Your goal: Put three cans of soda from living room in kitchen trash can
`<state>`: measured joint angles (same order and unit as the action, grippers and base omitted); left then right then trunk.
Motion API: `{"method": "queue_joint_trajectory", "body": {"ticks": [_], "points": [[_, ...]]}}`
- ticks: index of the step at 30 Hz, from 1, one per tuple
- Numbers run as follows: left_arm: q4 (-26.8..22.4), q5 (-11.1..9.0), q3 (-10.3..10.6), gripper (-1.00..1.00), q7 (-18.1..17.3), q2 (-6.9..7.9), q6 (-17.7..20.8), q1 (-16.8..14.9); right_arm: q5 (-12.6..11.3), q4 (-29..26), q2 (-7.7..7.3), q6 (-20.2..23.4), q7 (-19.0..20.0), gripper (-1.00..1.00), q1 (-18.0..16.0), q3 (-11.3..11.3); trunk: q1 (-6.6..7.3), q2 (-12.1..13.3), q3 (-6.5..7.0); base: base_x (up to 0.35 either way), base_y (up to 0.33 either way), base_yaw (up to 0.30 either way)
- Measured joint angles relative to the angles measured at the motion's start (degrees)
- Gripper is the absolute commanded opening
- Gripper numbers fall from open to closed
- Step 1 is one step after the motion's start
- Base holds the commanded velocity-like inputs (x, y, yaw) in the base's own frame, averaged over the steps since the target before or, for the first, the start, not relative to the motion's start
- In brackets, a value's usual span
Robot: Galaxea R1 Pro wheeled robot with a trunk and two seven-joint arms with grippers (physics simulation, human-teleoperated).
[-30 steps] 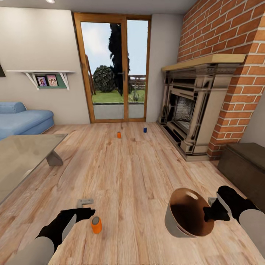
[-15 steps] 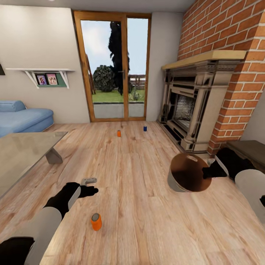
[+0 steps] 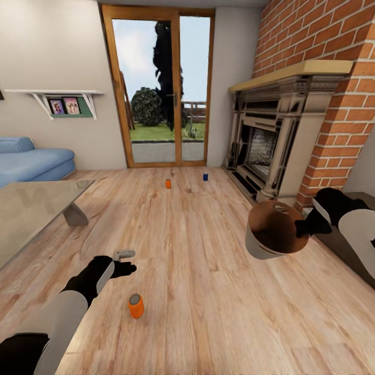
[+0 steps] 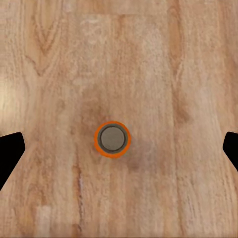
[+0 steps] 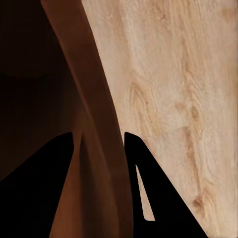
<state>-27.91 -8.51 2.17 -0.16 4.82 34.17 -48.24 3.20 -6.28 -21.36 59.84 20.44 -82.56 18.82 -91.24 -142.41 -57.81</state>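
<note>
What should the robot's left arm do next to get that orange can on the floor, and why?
Probably lower the left gripper straight down over the nearest orange can. In the left wrist view the can stands upright, centred between the wide-open fingers, with floor all around it. The right gripper already holds the trash can by its rim.

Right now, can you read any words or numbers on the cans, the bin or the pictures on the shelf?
No text can be read anywhere.
Near orange can: no label shows.
Far orange can and blue can: too small to read.
Bin, gripped at its rim by the right tool: plain, no writing.
Two framed pictures on the wall shelf: too small and blurred to read.
</note>
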Motion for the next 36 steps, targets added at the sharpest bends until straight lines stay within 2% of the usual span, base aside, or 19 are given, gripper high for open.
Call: {"method": "queue_joint_trajectory", "body": {"ticks": [3, 6, 10, 14, 18, 21, 23, 27, 32, 36], "points": [[-0.07, 0.0, -0.09, 1.0, 2.4, -0.04, 0.05, -0.01, -0.9, 0.31, -0.09, 0.11, 0.06, -1.0, -0.31, -0.41, -0.48, -0.82, -0.84, 0.0, 0.0, 0.0], [-0.11, -0.04, -0.18, 1.0, 5.14, -0.07, -0.16, -0.01, -0.42, 0.47, -0.04, 0.05, 0.02, -1.0, -0.44, 0.0, -0.56, -0.86, -1.77, 0.0, 0.0, 0.0], [-0.21, -0.11, -0.25, 1.0, 6.7, -0.1, -0.27, -0.01, -0.24, 0.58, 0.18, 0.03, 0.02, -1.0, -0.49, 0.2, -0.66, -0.92, -3.01, 0.0, 0.0, 0.0], [-0.32, -0.14, -0.26, 1.0, 7.29, -0.15, -0.32, -0.02, -1.21, 1.51, 0.3, 0.16, 0.07, -1.0, -0.52, -0.25, -0.73, -0.97, -4.03, 0.0, 0.0, 0.0], [-0.92, -0.12, -0.23, 1.0, 7.2, -0.16, -0.33, 0.02, -0.03, 2.34, 0.18, 0.0, 0.0, -1.0, -0.54, 0.48, -0.73, -0.97, -4.38, 0.0, 0.0, 0.0], [-3.82, -0.09, -0.16, 1.0, 7.11, -0.11, -0.3, 0.17, -0.94, 4.29, 0.09, 0.13, 0.06, -1.0, -0.54, 0.05, -0.72, -0.97, -4.64, 0.004, 0.0, 0.0], [-5.09, 0.01, -0.04, 1.0, 7.07, -0.11, -0.12, 0.24, -0.73, 5.08, 0.08, 0.09, 0.05, -1.0, -0.54, 0.13, -0.72, -0.97, -4.82, 0.106, 0.0, 0.0], [-6.08, -0.01, 0.04, 1.0, 7.03, -0.09, 0.04, 0.25, -0.07, 5.75, 0.17, 0.0, -0.01, -1.0, -0.54, 0.81, -0.73, -0.97, -5.17, 0.223, 0.0, 0.0], [-6.33, -0.02, 0.09, 1.0, 6.95, -0.08, 0.1, 0.26, -0.96, 6.82, 0.44, 0.11, 0.07, -1.0, -0.55, -0.16, -0.72, -0.97, -5.61, 0.306, 0.0, 0.0], [-6.3, -0.02, 0.1, 1.0, 6.97, -0.08, 0.11, 0.25, -0.4, 7.32, 0.53, 0.04, 0.02, -1.0, -0.54, 1.58, -0.73, -0.97, -5.96, 0.297, 0.0, 0.0]]}}
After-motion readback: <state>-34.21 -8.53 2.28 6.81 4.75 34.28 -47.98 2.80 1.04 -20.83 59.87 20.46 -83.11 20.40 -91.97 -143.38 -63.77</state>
